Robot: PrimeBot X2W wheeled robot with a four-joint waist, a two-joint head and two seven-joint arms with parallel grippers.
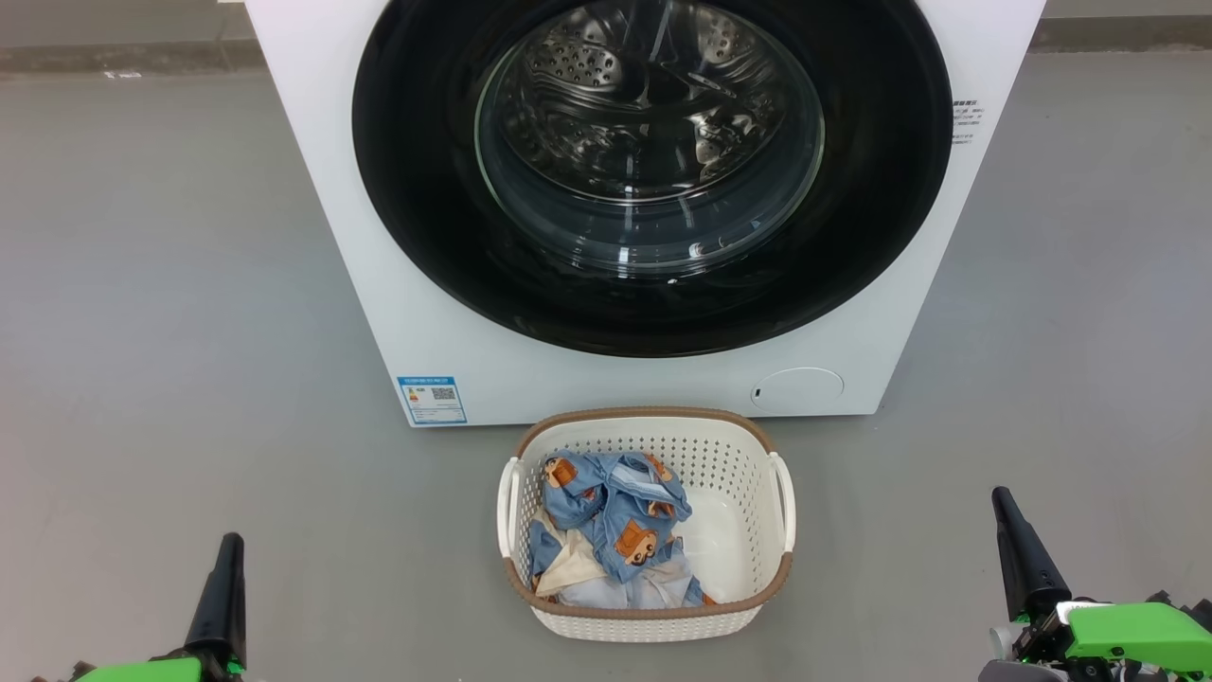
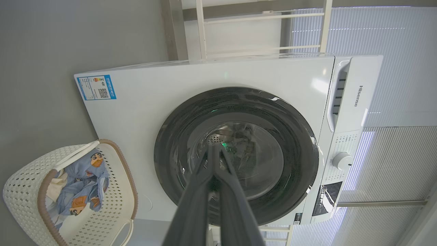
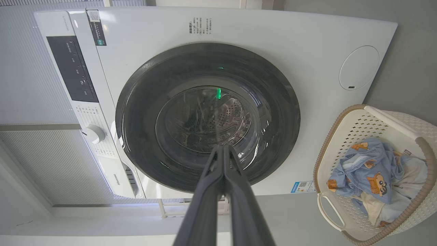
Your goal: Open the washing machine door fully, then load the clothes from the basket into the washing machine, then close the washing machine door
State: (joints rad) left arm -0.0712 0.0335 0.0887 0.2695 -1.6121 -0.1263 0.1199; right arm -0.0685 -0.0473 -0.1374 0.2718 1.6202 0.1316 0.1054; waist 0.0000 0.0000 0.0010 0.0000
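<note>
**Door shut, laundry waiting: no step done yet**

Nearest, the left gripper [image 1: 229, 547] sits at the lower left and the right gripper [image 1: 1004, 507] at the lower right. Each has its two dark fingers pressed together on nothing and points away toward the machine, well apart from the basket and the door.

Between them and a little farther off, the basket [image 1: 649, 625] stands upright on the grey floor [image 1: 161, 313], just in front of the machine. Its mouth faces up and its white handles face left and right. Its longer side appears to run left to right, though foreshortening makes that a judgement. The clothes [image 1: 615, 516] lie bunched in its left half, and the right part of its floor is bare.

Farthest is the washing machine [image 1: 568, 379], with the blue energy sticker [image 1: 432, 400] low on the left and the round service flap [image 1: 797, 388] low on the right. The washing machine door [image 1: 426, 189] lies flush against the front, facing the robot. The steel drum [image 1: 644, 104] behind its glass looks empty.

Opening, loading and closing all remain to be done.
</note>
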